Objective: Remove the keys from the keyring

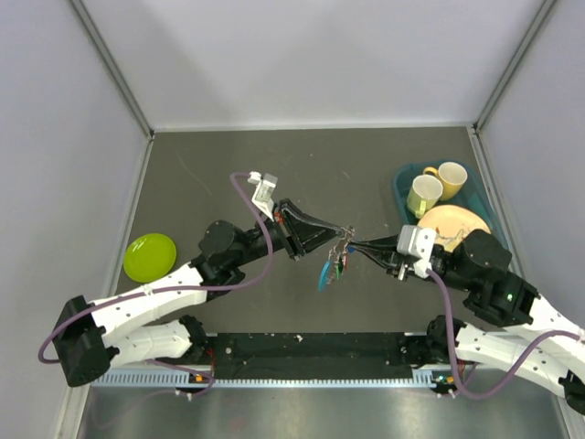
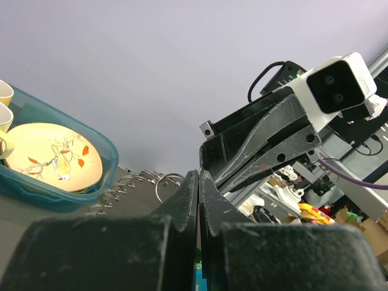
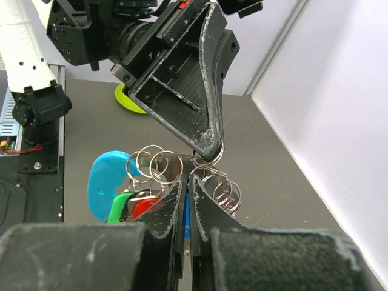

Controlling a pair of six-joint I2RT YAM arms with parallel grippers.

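Observation:
The keyring (image 1: pixel 345 235) hangs in mid-air between my two grippers, above the table's middle. My left gripper (image 1: pixel 348 229) is shut, with a thin metal ring (image 3: pixel 209 159) pinched at its tip. My right gripper (image 3: pixel 187 179) is shut on a blue key that hangs on the keyring. The bright-blue tab (image 3: pixel 104 182), a green key (image 3: pixel 121 206) and a red key (image 3: pixel 145 207) dangle below; a strip of blue shows in the gap between the right fingers. In the left wrist view, the left gripper (image 2: pixel 199 177) is shut beside a ring (image 2: pixel 162 185).
A lime-green round dish (image 1: pixel 150 256) lies at the left. A teal bin (image 1: pixel 403 187) at the right back holds two yellow cups (image 1: pixel 437 186) and a patterned plate (image 1: pixel 454 222). Grey walls enclose the table on three sides.

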